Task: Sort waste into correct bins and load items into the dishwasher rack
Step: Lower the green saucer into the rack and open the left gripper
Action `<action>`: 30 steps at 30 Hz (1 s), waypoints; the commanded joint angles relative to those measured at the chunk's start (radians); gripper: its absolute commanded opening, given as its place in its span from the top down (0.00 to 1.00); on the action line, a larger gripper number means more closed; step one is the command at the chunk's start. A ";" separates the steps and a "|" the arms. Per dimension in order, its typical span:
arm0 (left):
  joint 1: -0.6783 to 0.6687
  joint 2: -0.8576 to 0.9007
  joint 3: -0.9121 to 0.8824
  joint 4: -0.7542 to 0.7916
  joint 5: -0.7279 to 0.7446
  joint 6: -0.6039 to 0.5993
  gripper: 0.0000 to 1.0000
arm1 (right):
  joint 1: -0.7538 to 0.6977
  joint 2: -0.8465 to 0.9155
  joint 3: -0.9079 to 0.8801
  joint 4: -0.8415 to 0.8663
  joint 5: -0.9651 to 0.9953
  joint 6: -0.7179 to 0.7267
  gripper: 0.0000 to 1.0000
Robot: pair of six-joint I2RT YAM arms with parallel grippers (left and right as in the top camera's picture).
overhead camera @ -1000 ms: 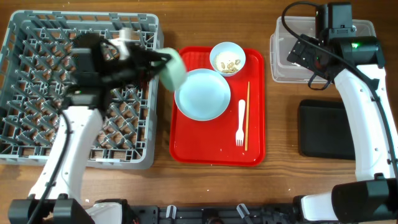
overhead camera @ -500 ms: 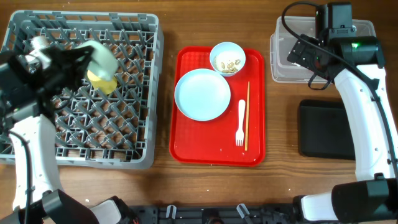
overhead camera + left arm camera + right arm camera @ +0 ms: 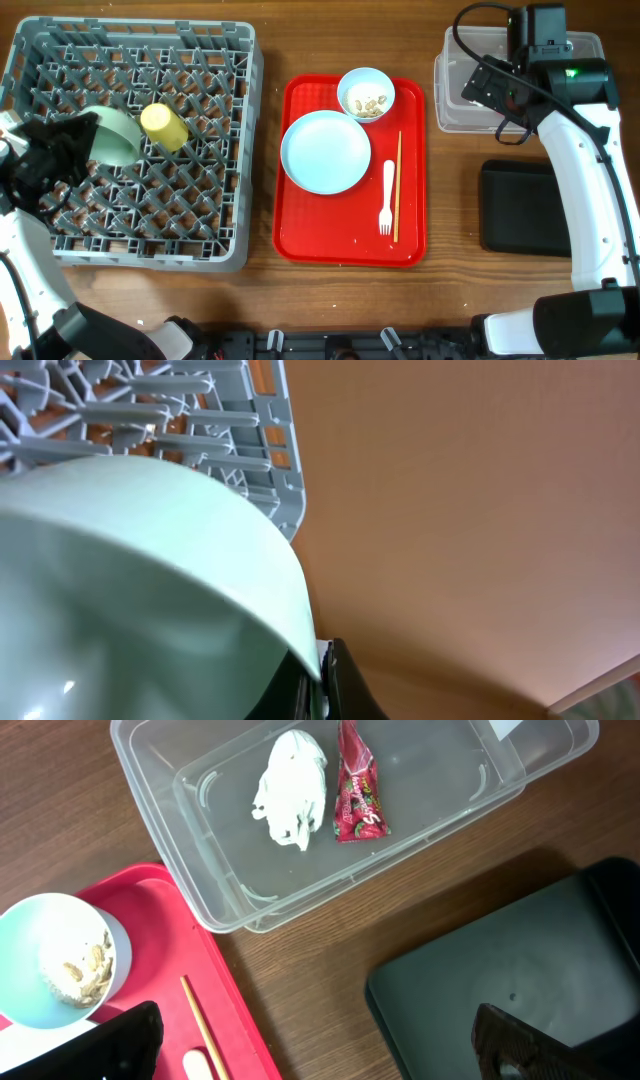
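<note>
My left gripper (image 3: pixel 80 142) is shut on the rim of a mint bowl (image 3: pixel 114 136), held tilted over the left side of the grey dishwasher rack (image 3: pixel 225 150). In the left wrist view the bowl (image 3: pixel 150 580) fills the lower left of the frame, its rim pinched in the left gripper (image 3: pixel 322 678). A yellow cup (image 3: pixel 163 127) lies in the rack. The light blue plate (image 3: pixel 325 152), a white bowl of food scraps (image 3: pixel 366 93), the fork (image 3: pixel 387 197) and chopsticks (image 3: pixel 397 185) rest on the red tray (image 3: pixel 300 235). My right gripper (image 3: pixel 315 1025) hangs open above the clear tub. The clear tub (image 3: pixel 450 780) holds the tissue (image 3: pixel 290 785) and red wrapper (image 3: pixel 358 785).
The black tray (image 3: pixel 520 205) lies at the right, below the clear tub (image 3: pixel 452 110). In the right wrist view the black tray (image 3: pixel 500 960) sits just right of the red tray's corner (image 3: pixel 180 910), with a strip of bare wood between them.
My left arm has swung leftwards with the mint bowl, from the red tray's edge to the rack's left side. The yellow cup now shows in the rack. The right arm has not moved.
</note>
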 commanded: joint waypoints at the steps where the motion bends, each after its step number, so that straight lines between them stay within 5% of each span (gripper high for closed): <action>1: 0.008 0.027 -0.003 -0.001 0.003 0.075 0.96 | 0.003 -0.023 -0.003 0.003 0.021 -0.009 0.00; 14: 0.007 0.135 -0.003 -0.018 0.016 0.203 0.96 | 0.003 -0.023 -0.003 0.003 0.021 -0.009 0.00; 30: -0.053 0.137 -0.003 0.076 -0.003 0.202 0.96 | 0.003 -0.023 -0.003 0.003 0.021 -0.009 0.00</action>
